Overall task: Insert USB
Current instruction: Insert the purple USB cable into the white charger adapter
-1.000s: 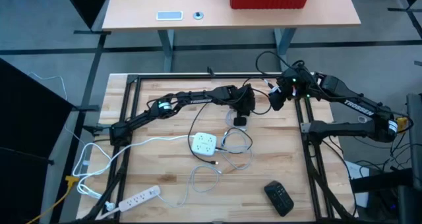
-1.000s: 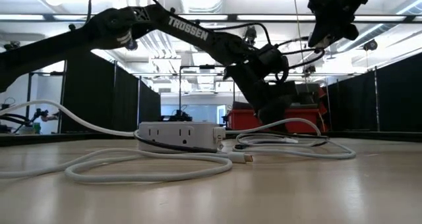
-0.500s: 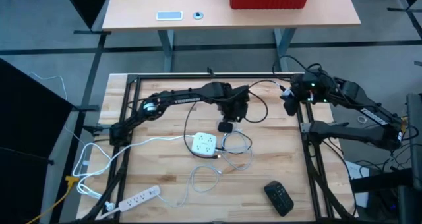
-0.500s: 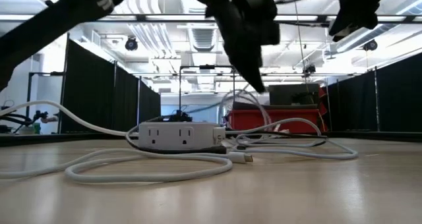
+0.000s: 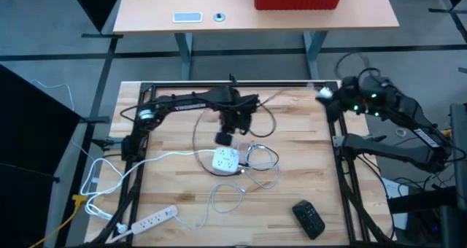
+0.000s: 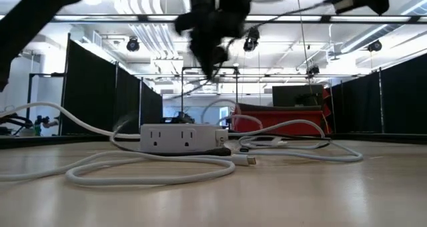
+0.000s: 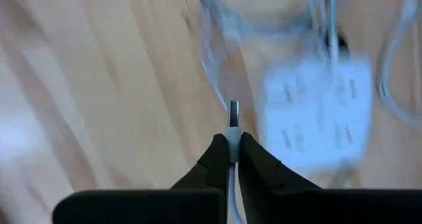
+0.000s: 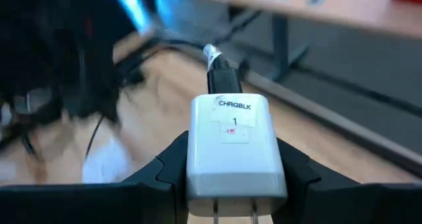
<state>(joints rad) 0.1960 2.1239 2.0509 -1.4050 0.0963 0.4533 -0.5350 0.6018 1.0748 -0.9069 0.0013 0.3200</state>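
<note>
My left gripper point(image 5: 225, 137) hangs above the table, just beyond the white power cube point(image 5: 225, 159), and is shut on a thin white cable's USB plug point(image 7: 233, 112). The cube lies flat on the wood, a thick white cord leading off it to the left. My right gripper point(image 5: 325, 95) is up at the table's far right corner, shut on a white charger block point(image 8: 229, 145) marked CHRGBLK. A black cable's plug point(image 8: 221, 79) sits at the block's far end. That cable point(image 5: 281, 95) runs back toward the left arm. My left gripper pinches the white sleeve just behind the metal tip point(image 7: 233, 130) between its two fingers. The metal tip sticks out past the fingertips, and the cable runs back between the fingers. The plug is lifted clear of the table. My right gripper pinches the charger block's two side faces point(image 8: 195, 159) between its fingers. The block's prongs point back toward the wrist and its labelled face is up. The block is lifted clear of the table.
Loose loops of thin white and dark cable point(image 5: 257, 160) lie right of the cube. A black remote-like device point(image 5: 309, 219) lies near the front right, and a long white power strip point(image 5: 153, 220) near the front left. A black frame point(image 5: 241, 84) runs along the table's far edge.
My left gripper has risen and gone toward the table's left edge with the USB plug, ending over the far side of the power cube. My right gripper has carried the charger block toward the far right corner, and the black cable trails after it.
</note>
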